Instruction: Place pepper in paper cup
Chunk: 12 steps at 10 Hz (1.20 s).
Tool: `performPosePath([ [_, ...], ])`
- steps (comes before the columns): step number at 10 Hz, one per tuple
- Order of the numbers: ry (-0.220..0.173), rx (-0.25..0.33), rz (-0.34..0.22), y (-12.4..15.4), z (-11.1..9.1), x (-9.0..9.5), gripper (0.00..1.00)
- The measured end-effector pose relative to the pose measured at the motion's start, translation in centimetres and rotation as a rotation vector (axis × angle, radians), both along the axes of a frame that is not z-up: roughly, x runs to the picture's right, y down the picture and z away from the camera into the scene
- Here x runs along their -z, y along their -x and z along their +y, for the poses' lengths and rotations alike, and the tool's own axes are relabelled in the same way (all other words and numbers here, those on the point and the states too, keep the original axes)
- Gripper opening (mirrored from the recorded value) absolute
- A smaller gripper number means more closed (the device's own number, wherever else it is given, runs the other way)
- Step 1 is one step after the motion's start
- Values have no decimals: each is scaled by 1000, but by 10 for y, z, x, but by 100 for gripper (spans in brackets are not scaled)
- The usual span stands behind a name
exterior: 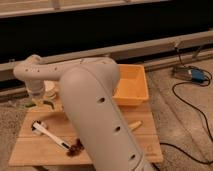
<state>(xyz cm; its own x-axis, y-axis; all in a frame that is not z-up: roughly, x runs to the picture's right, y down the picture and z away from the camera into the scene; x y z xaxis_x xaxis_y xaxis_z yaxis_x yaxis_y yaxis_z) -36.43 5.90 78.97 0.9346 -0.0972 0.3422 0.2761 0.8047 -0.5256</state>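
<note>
Plywood table (30,150) (low, on speckled floor (187,112)) stands before a dark wall (125,27) with a pale rail (150,47). The gripper (36,94) hangs over its far left corner, jaws closed. Green pepper (48,103) hangs held in the jaws, paper cup (50,90) just right of them.

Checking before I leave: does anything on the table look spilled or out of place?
No spill: the brown clump near the front of the table is a bunch of grapes. The pepper is outside the cup, held up in the shut gripper at far left.
</note>
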Motion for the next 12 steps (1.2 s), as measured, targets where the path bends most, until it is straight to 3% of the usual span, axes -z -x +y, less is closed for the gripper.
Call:
performPosePath([
  [5,-18,-105,58,-71,13,60,0],
  [8,-6,-195,155,-128,31,78,0],
  [12,38,-295,280,-189,53,84,0],
])
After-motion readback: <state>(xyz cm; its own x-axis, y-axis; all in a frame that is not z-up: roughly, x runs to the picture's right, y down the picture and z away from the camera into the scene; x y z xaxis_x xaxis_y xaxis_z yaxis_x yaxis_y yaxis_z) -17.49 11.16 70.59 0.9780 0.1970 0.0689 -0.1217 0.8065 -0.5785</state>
